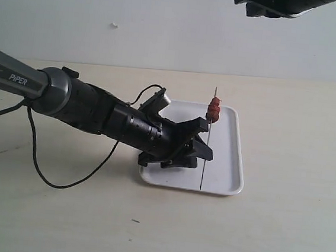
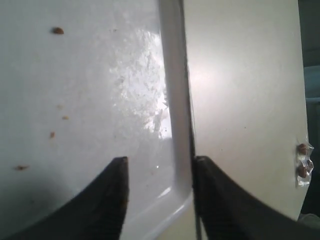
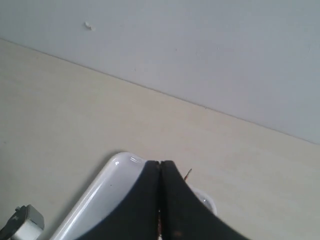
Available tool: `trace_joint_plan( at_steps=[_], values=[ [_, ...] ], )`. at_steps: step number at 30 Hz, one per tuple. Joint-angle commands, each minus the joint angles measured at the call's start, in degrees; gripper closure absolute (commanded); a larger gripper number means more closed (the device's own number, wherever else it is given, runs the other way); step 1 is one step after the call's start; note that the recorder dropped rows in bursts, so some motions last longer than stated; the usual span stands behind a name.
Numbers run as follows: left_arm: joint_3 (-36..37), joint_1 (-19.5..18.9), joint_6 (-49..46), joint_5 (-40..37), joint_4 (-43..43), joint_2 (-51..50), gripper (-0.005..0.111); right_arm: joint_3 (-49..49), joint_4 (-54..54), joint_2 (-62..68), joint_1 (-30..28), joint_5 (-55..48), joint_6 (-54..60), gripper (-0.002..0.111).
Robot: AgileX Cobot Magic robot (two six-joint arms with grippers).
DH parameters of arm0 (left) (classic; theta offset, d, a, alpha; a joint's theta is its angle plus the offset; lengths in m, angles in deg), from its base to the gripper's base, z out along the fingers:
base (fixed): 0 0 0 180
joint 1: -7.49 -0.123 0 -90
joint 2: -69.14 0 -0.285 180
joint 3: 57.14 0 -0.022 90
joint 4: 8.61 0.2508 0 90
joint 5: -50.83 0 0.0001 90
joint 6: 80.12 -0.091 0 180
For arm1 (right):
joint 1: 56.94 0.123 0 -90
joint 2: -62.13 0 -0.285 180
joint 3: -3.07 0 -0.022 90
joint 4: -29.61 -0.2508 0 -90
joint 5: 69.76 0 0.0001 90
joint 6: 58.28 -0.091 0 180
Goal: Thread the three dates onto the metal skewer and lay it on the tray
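Note:
The white tray (image 1: pixel 227 161) lies mid-table. The thin metal skewer (image 1: pixel 205 156) runs along the tray's right part, from beyond the far rim to the front rim. The three dates (image 1: pixel 214 109), red-brown, sit bunched on it near its far end. My left gripper (image 1: pixel 200 146) hovers low over the tray and is open. In the left wrist view the skewer (image 2: pixel 189 120) runs along the tray's rim (image 2: pixel 172 100), right against one finger (image 2: pixel 220 200) of the left gripper (image 2: pixel 160 162). My right gripper (image 3: pixel 160 165) is shut, high above the tray's corner (image 3: pixel 117 167).
The right arm's black body (image 1: pixel 281 1) hangs at the top edge of the exterior view. A small clear packet with brown lumps (image 2: pixel 303 165) lies at the edge of the pale table. A black cable (image 1: pixel 50 174) loops on the table under the left arm.

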Motion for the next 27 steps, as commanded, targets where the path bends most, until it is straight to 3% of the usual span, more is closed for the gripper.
trace_joint_plan(
  at_steps=[1, 27],
  values=[
    [-0.39, -0.01, 0.07, -0.78, 0.27, 0.13, 0.044, -1.45, 0.22, -1.18, 0.23, 0.37, 0.37, 0.108],
    [-0.39, -1.02, -0.81, 0.01, 0.53, 0.24, 0.042, -15.92, -4.30, 3.44, 1.62, 8.74, 3.80, 0.108]
  ],
)
